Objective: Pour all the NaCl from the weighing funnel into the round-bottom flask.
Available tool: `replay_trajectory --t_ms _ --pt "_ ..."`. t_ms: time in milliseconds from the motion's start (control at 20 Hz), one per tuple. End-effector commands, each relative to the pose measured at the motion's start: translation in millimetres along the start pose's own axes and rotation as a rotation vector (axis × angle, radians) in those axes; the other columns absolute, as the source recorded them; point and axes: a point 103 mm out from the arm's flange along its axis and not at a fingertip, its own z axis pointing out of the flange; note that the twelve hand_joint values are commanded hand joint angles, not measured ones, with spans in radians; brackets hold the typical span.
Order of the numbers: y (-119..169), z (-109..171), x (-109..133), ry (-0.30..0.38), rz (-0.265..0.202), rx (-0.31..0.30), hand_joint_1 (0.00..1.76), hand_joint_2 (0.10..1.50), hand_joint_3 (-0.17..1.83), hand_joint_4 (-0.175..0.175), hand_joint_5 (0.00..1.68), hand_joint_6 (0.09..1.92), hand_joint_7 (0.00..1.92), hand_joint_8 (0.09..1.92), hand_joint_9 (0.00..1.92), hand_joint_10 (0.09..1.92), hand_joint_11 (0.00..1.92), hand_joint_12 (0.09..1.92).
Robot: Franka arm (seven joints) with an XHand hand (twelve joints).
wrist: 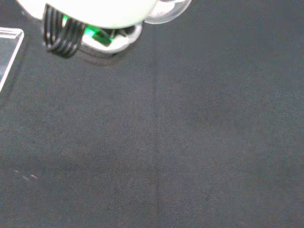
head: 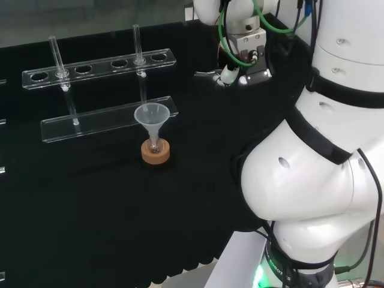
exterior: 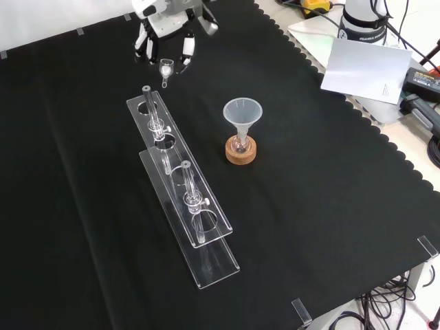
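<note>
In the front view we see the round-bottom flask [exterior: 240, 146] on its cork ring [exterior: 240, 152] under a funnel [exterior: 243, 113], and beyond the rack [exterior: 180, 185] the hand's [exterior: 165, 24] fingers [exterior: 186, 49] pinching the weighing funnel [exterior: 166, 68], which the head view also shows.

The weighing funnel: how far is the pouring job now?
Done: the hand has its fingers curled round the weighing funnel, lifted above the cloth by the far end of the rack. In hand: carrying it. Left: bring it over the funnel on the flask in its cork ring and tip it; no pouring is visible yet.
</note>
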Motion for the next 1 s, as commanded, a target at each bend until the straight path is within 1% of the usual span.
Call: replay_trajectory --t_ms 50,400,800,1000 --pt "-29.0 -16.5 10.1 -0.046 0.011 -0.002 1.15 0.68 0.52 0.175 1.43 0.31 0.64 0.68 1.14 0.24 1.05 0.90" --pt "-53.2 -39.9 28.0 -0.093 0.006 0.001 1.15 0.68 0.52 0.175 1.43 0.31 0.64 0.68 1.15 0.23 1.05 0.89" --pt "-89.5 -62.3 57.5 -0.165 -0.001 0.001 1.15 0.68 0.52 0.175 1.43 0.31 0.64 0.68 1.15 0.23 1.05 0.89" --pt "-109.1 -68.3 73.0 -0.185 -0.006 0.001 1.15 0.68 0.52 0.175 1.43 0.31 0.64 0.68 1.15 0.23 1.05 0.89"
